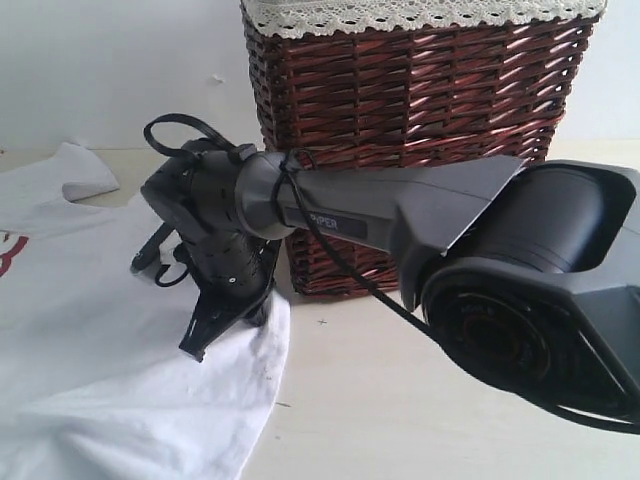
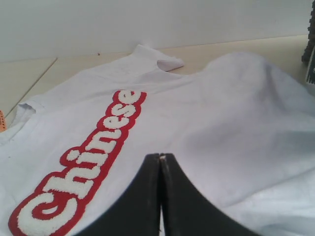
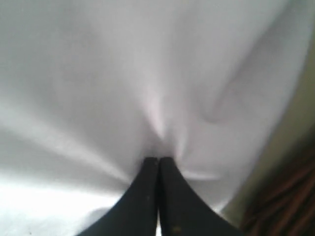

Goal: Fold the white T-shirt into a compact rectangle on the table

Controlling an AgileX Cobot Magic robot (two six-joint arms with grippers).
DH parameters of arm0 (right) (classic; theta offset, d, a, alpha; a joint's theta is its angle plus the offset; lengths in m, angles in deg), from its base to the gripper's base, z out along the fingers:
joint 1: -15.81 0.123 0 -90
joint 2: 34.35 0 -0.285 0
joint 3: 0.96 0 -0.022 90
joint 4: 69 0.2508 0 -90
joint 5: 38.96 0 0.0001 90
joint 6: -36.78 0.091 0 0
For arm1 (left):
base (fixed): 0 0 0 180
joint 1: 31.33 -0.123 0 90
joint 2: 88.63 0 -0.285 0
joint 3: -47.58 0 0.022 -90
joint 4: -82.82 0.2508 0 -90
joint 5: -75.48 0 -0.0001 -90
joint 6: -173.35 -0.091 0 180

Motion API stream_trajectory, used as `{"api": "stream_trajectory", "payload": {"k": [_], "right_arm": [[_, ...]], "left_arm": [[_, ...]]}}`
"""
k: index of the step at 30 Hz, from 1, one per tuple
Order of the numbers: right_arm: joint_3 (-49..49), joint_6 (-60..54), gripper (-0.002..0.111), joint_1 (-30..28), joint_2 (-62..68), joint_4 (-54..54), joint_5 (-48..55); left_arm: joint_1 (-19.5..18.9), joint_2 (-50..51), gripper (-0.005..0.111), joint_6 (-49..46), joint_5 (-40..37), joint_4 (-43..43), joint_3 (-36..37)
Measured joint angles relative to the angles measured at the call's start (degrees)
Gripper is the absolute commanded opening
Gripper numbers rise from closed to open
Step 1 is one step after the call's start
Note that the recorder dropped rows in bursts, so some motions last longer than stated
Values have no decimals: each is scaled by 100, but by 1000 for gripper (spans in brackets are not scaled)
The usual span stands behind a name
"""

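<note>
Two grippers are at work over a wide, pale cream table (image 1: 420, 410) with a plain white wall (image 1: 100, 70) behind it. A brown wicker basket (image 1: 400, 100) with a lace-trimmed lining (image 1: 400, 14) stands just behind the right gripper (image 1: 203, 338).

The white T-shirt (image 1: 110, 380) lies spread on the table, under and beyond both grippers. The right gripper comes down onto the shirt's edge nearest the basket. Its jaws are pressed together, and in the right wrist view the cloth puckers in folds that run in to the fingertips (image 3: 150, 169), so it has a pinch of the fabric. The left gripper (image 2: 161, 158) is also closed, jaws flat against each other. It sits well above the chest with nothing visibly caught between them.

The shirt lies chest up. The red-outlined lettering (image 2: 88, 162) starts beside the left gripper's tips and runs away from them at a slant. One short sleeve (image 2: 160, 60) lies on the far side of the shirt from that gripper. An orange object is off to one side of it. The body stretches from that side across the left gripper's front towards the right gripper and the basket, so the long axis runs from collar to the pinched edge.
</note>
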Motion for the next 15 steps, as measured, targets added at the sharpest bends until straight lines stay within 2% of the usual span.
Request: {"api": "stream_trajectory", "payload": {"k": [9, 15], "right_arm": [[11, -1485, 0, 47, -98, 2051, 284], [37, -1586, 0, 92, -130, 2081, 143]], "left_arm": [[0, 0, 0, 0, 0, 0, 0], [0, 0, 0, 0, 0, 0, 0]]}}
